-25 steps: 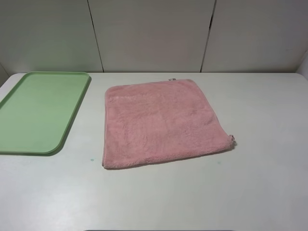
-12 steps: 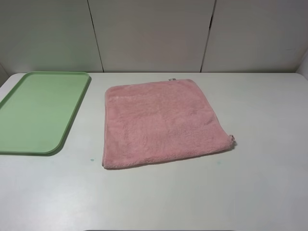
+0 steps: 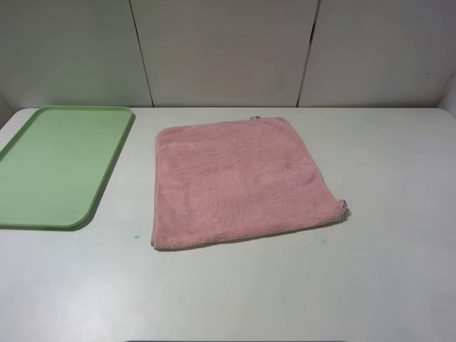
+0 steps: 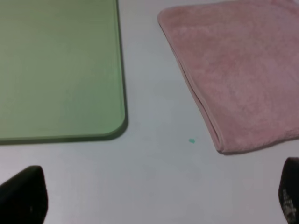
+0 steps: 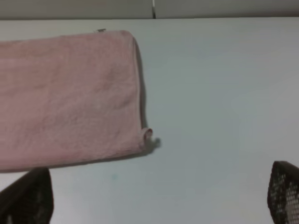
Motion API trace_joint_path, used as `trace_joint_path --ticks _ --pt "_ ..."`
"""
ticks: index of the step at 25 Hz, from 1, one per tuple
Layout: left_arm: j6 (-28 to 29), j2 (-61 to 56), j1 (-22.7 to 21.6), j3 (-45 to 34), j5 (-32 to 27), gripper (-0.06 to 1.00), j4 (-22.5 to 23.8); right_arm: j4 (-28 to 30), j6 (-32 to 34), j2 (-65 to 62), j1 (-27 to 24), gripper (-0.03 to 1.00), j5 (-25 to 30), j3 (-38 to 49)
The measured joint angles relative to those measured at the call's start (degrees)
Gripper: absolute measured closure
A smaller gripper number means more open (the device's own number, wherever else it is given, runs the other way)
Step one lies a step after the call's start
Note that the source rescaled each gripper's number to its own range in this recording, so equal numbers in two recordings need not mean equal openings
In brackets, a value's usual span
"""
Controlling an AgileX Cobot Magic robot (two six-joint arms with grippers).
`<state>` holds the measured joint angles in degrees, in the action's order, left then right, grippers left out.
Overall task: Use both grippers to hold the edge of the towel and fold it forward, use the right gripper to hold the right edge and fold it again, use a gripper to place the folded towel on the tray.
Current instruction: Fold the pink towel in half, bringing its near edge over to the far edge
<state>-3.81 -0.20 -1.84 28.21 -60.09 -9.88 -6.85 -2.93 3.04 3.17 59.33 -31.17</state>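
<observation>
The pink towel [image 3: 239,182] lies flat, folded in half, in the middle of the white table, a small tag at its far hem. Its near fold, the edge of the towel [image 3: 249,236], runs along the front side. The light green tray [image 3: 53,164] lies to its left, with nothing on it. Neither arm shows in the high view. In the left wrist view the left gripper [image 4: 154,196] hovers open above the table near the towel's [image 4: 243,79] front left corner and the tray's [image 4: 60,70] corner. The right gripper [image 5: 159,196] stands open near the towel's [image 5: 70,98] front right corner.
The white table [image 3: 385,271] stretches bare in front of and to the right of the towel. A small green speck [image 3: 135,236] marks the table by the towel's front left corner. A panelled wall [image 3: 228,50] rises behind the table's far edge.
</observation>
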Motion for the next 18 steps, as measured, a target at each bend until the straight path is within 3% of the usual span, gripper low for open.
trace_joint_path --ticks 3,11,18 --pt "-0.63 3.34 0.00 1.15 0.13 -0.05 -0.33 -1.78 -0.33 4.96 0.00 -0.03 0.07 -3.35" --pt "-11.37 18.35 0.00 7.50 0.21 -0.05 -1.14 -1.81 -5.61 19.18 5.23 -0.03 0.07 -11.91" --pt "-22.30 31.20 3.28 11.86 0.61 -0.05 -10.22 -1.11 -21.46 31.92 6.66 -0.03 -0.25 -16.22"
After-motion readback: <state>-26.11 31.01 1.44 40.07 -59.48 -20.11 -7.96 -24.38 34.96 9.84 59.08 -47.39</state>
